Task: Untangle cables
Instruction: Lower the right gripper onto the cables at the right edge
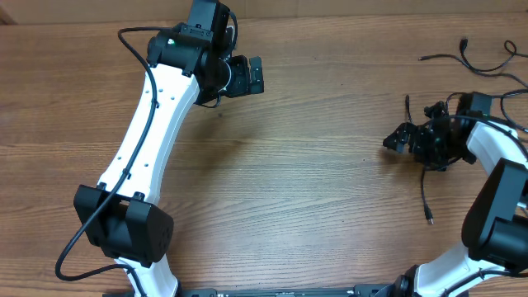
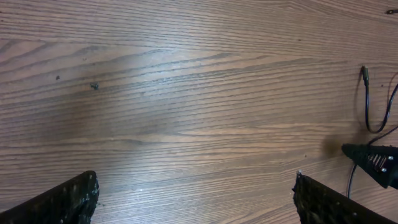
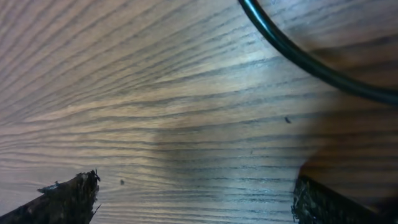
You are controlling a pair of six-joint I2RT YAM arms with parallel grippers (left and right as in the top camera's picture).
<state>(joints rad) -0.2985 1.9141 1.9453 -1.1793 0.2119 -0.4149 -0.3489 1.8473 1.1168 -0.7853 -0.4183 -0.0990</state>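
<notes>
table [image 1: 313,190]: brown wood-grain top with straight banded grain and a soft sheen.

cables [image 1: 425,194]: thin, round, glossy black cords, all on the table's right side, from 4 to 2 o'clock.

near cord [image 1: 424,188]: runs out from beside the right gripper toward 5 o'clock and ends in a small plug [image 1: 430,219].

right gripper [image 3: 193,190]: at 3 o'clock. Two black, rough-faced fingers spread fully apart with nothing held and bare wood between them. One cord [image 3: 292,50] arcs past at 1 o'clock in its wrist view, beyond the fingers.

left gripper [image 2: 196,190]: at 11 o'clock. Matching black fingers, spread wide and empty, well apart from the cables.

speck [image 2: 94,86]: small dark mark on the wood.

far cord [image 1: 470,59]: lies in loose waves at 2 o'clock.
</notes>
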